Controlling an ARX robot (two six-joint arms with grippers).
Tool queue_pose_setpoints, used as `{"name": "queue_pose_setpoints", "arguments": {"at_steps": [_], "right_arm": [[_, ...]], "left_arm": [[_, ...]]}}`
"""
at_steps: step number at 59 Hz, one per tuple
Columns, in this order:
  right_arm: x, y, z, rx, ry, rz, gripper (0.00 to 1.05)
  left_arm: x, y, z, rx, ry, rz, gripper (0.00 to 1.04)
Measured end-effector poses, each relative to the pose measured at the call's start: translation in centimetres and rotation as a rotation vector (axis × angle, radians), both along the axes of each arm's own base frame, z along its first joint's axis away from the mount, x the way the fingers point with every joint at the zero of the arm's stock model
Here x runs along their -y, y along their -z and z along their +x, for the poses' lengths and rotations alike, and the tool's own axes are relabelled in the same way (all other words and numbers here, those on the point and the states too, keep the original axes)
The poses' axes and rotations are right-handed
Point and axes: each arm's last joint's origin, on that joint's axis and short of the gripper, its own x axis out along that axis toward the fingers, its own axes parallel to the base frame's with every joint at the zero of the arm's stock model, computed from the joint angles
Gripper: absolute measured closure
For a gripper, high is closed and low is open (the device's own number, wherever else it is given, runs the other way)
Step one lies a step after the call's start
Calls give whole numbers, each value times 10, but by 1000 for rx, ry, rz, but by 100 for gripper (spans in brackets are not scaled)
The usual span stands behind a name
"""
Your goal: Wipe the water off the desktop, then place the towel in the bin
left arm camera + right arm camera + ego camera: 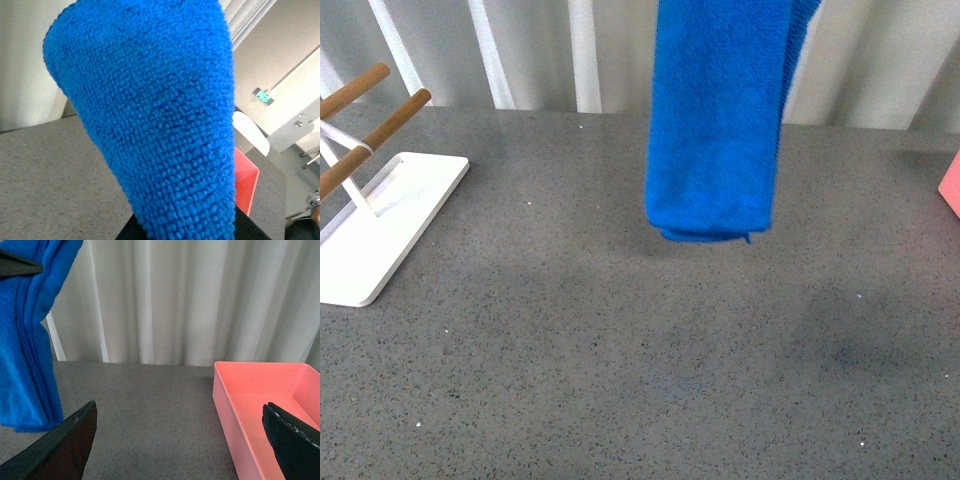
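Hanging at 12–1 o'clock in front view, towel (715, 120) runs off frame top, long axis vertical, lower edge clear of desk (620, 350) w/ a soft shadow under it. No arm in frame. Bin (952, 185) is just a pink corner at 3 o'clock, well apart from towel. Rack (380, 225) w/ wooden rods (380, 125) sits at 9 o'clock, not involved. Darker patches on desk at 5–6 o'clock: damp or shadow, can't tell.

Left wrist view: blue pile fills most of frame, so cam is right up against towel. Jaws are hidden behind it. Bin shows beyond towel, on desk.

Right wrist view: R gripper (179, 407) is spread wide, holding nothing, low over desk, bin just beside it. Towel hangs on the side away from bin. Dark wedge at its top is prob. a finger of L gripper (17, 266). Pinch not fully seen, but towel is off desk and R is empty, so I judge L clamped on towel.

Judgement: wiping looks done, handover next, then drop-off. Key relation: bin lies at 3 o'clock from towel, on R arm's side. R is nearer bin but L has the cloth, so L would carry it sideways to R, which would close on it before L opens, then take it to bin. W/ the vertical hang, the lower edge has to clear the rim.
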Motion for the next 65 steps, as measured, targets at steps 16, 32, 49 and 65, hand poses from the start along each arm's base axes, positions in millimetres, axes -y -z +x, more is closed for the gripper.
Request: {"name": "queue_pose_setpoints", "arguments": {"at_steps": [16, 32, 49, 65], "right_arm": [[0, 0, 0, 0, 0, 0, 7], [0, -4, 0, -346, -173, 39, 7], [18, -55, 26, -319, -195, 13, 7], [28, -57, 100, -285, -316, -56, 7]], "left_arm": [[21, 33, -2, -60, 30, -152, 98], [33, 29, -6, -74, 42, -201, 98], [32, 29, -5, -78, 29, -210, 98], [32, 25, -6, -85, 16, -225, 98]]}}
